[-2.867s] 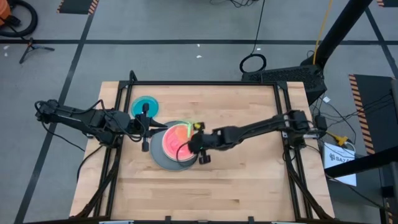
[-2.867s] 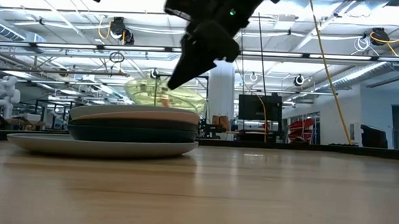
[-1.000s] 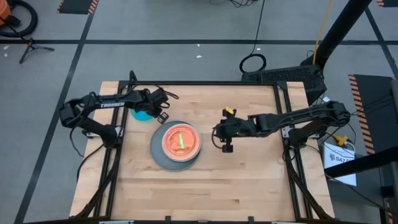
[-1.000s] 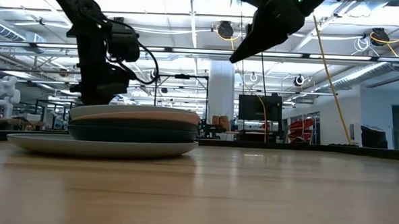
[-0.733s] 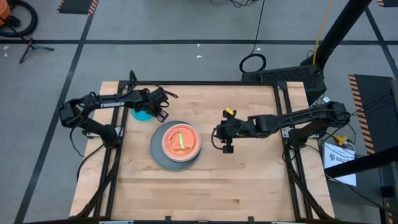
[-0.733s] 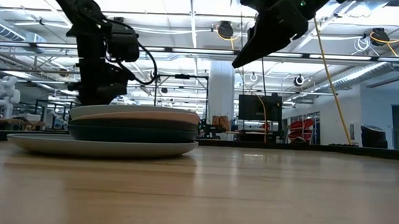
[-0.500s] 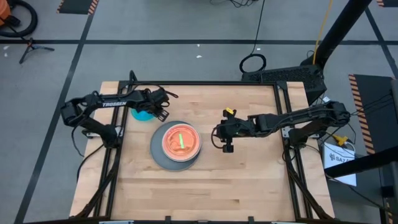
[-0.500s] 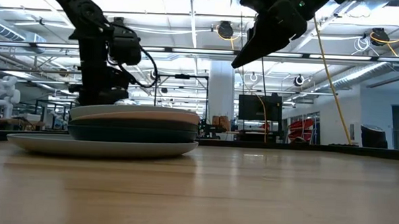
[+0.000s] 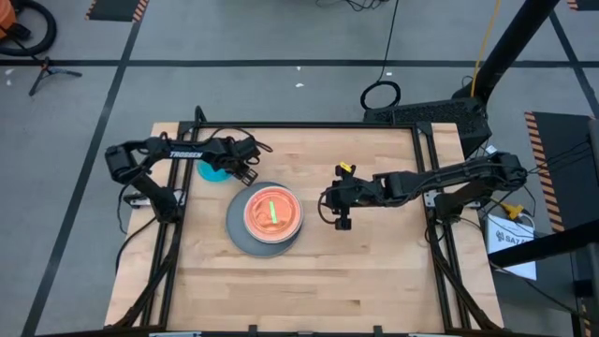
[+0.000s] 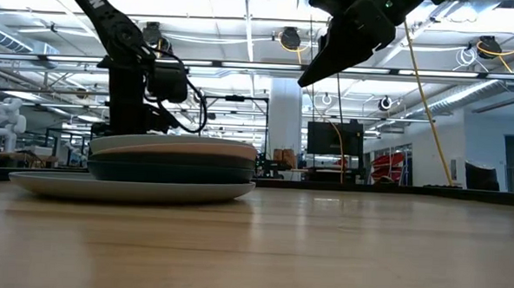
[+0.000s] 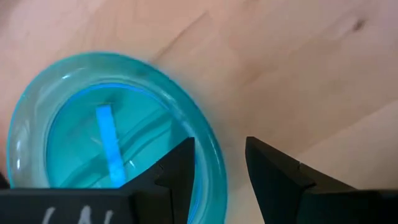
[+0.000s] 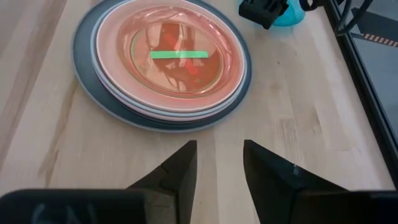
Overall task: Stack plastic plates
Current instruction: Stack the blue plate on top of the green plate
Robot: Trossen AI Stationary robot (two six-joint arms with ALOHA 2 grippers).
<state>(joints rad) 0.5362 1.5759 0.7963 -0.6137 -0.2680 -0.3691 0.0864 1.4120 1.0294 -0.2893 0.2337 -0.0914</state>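
Note:
A stack of plastic plates [image 9: 267, 215] sits left of the table's middle. A large grey plate [image 12: 84, 59] is at the bottom and a red-pink one with a green strip [image 12: 177, 55] is on top. A small teal plate [image 11: 93, 143] lies flat on the table behind the stack, toward the left. My left gripper [image 11: 217, 168] is open low over the teal plate's rim, one finger above its inside and one outside it. My right gripper [image 9: 339, 213] hangs open and empty in the air, to the right of the stack.
Bare wooden tabletop [image 9: 374, 271] stretches in front of the stack and to its right. A dark metal frame [image 9: 309, 126] runs along the table's far and side edges. In the low view the stack [image 10: 169, 162] stands several plates high.
My left gripper has moved toward the table's far edge and down, closer to the teal plate. The stack and the teal plate lie where they were.

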